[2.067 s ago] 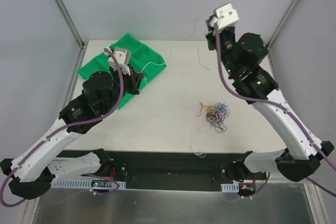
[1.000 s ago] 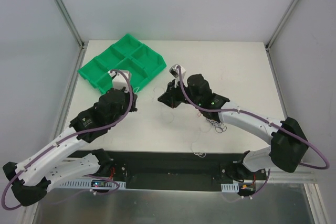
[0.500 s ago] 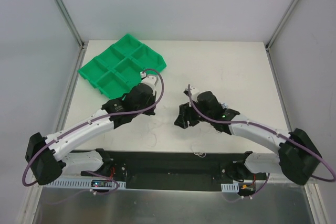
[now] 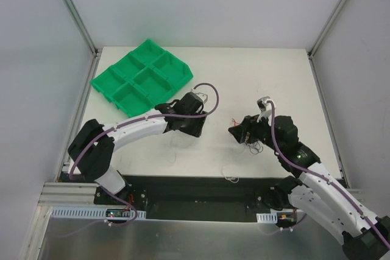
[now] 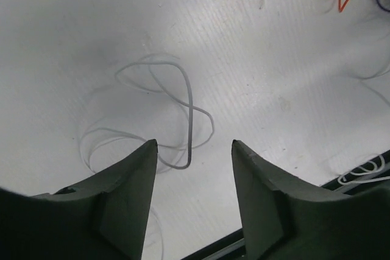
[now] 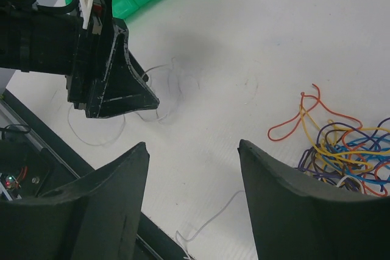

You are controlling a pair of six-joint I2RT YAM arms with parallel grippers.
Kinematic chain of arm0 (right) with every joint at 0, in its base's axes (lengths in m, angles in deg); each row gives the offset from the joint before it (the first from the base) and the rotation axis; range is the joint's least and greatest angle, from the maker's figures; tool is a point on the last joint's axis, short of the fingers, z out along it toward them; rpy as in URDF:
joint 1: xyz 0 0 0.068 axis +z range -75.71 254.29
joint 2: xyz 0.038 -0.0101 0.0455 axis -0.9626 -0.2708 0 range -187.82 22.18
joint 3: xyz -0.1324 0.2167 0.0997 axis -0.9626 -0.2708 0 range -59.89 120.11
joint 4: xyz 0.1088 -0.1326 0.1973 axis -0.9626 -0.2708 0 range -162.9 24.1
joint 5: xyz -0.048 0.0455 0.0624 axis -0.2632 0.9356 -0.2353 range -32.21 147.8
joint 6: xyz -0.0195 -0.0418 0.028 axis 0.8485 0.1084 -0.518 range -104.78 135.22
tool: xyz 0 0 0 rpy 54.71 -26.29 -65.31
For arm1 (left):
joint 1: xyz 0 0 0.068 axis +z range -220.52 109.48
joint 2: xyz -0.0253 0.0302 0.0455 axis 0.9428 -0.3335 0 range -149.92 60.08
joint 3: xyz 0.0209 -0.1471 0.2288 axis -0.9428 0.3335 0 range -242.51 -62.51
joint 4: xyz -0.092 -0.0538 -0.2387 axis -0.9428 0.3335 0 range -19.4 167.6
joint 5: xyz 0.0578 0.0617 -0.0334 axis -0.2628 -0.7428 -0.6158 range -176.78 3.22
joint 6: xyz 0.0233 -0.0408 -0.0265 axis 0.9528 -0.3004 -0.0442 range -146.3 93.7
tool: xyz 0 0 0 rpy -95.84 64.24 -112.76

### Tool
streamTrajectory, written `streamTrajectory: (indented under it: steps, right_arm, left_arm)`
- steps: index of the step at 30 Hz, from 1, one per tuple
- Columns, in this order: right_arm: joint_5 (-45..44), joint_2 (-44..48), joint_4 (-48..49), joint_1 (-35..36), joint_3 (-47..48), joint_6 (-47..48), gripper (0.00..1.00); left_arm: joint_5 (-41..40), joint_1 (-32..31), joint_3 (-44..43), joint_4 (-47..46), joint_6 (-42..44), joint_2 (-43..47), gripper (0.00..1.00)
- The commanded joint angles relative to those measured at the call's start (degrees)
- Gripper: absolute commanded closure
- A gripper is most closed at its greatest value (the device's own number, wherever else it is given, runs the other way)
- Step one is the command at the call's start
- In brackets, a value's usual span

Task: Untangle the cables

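Note:
A tangle of coloured cables [image 6: 341,147] lies on the white table, partly under my right arm in the top view [image 4: 255,143]. A single thin white cable [image 5: 183,98] lies in loose loops on the table, apart from the tangle. My left gripper [image 5: 194,144] hovers open just above those loops, and the cable's curved end lies on the table between its tips, untouched. My right gripper [image 6: 192,144] is open and empty over bare table, with the tangle to its right. In the top view the left gripper [image 4: 196,130] and right gripper [image 4: 235,131] face each other.
A green compartment tray [image 4: 143,74] sits at the back left. Another white cable [image 6: 210,220] trails over the table's front edge [image 4: 230,178]. The black rail runs along that edge. My left gripper's black fingers [image 6: 122,95] show in the right wrist view.
The left gripper has opened and moved right, leaving the white cable lying loose on the table. The right arm has come down, to beside the coloured tangle.

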Motion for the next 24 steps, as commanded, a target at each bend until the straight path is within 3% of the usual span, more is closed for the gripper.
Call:
streamTrajectory:
  steps: [1,3,5,12,16,21,24]
  right_arm:
    - [-1.1,1.0,-1.8,-0.7,-1.4,0.5,0.36]
    - [-0.7,1.1,-1.9,-0.7,-1.7,-0.1,0.36]
    - [-0.6,1.2,-1.5,-0.8,-2.3,-0.2,0.36]
    - [-1.0,2.5,-2.0,-1.0,-3.0,-0.2,0.36]
    - [-1.9,3.8,-2.2,-1.2,-3.6,-0.2,0.36]
    - [-1.9,4.0,-3.6,-1.2,-3.2,-0.1,0.36]
    - [-2.0,5.0,-4.1,-1.3,-3.4,0.2,0.36]
  left_arm:
    - [1.4,-0.5,-3.4,0.9,1.7,-2.7,0.42]
    - [1.4,-0.6,-4.0,0.9,1.8,-3.7,0.27]
    - [0.9,-0.7,-4.4,0.8,1.8,-4.8,0.24]
    - [-2.2,-1.8,-6.9,0.9,1.6,-9.8,0.32]
    - [-7.3,-2.2,-7.7,0.9,1.1,-12.2,0.45]
    - [-9.8,-2.2,-7.1,0.9,2.5,-10.1,0.98]
    - [-10.5,-0.3,-5.2,0.1,4.0,-4.1,1.00]
